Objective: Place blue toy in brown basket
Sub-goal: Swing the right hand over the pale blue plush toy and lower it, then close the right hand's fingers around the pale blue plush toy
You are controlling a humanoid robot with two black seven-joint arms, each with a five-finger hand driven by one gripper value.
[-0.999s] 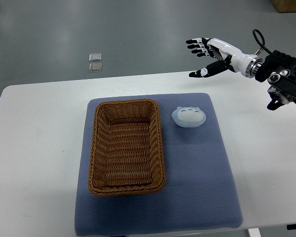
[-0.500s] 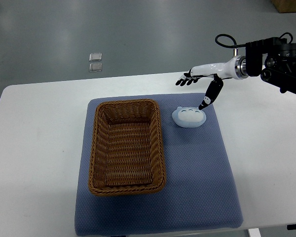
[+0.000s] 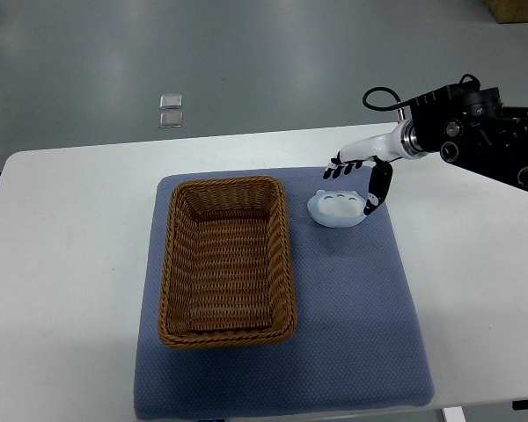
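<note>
Blue toy (image 3: 338,208) sits on the blue mat (image 3: 352,316), just to the right of the basket and near the mat's far right corner — not in the basket yet. Starting at the left: the white tabletop (image 3: 62,264) is bare on that side, then comes the mat, spread over the middle of the table. On the mat's left half stands the brown basket (image 3: 226,260), long side running front to back, nothing inside it. A narrow strip of mat separates its right wall from the toy, a pale rounded thing lying flat. Right at the toy now — the right hand (image 3: 359,180), white with dark fingertips, reaching in from the right edge. Its fingers (image 3: 338,168) are spread out over the toy's far side, the thumb (image 3: 376,192) hanging down against the toy's right edge. Open, then, gripping nothing so far. Beyond the table's far edge, two small clear squares (image 3: 169,112) lie on the grey floor.
</note>
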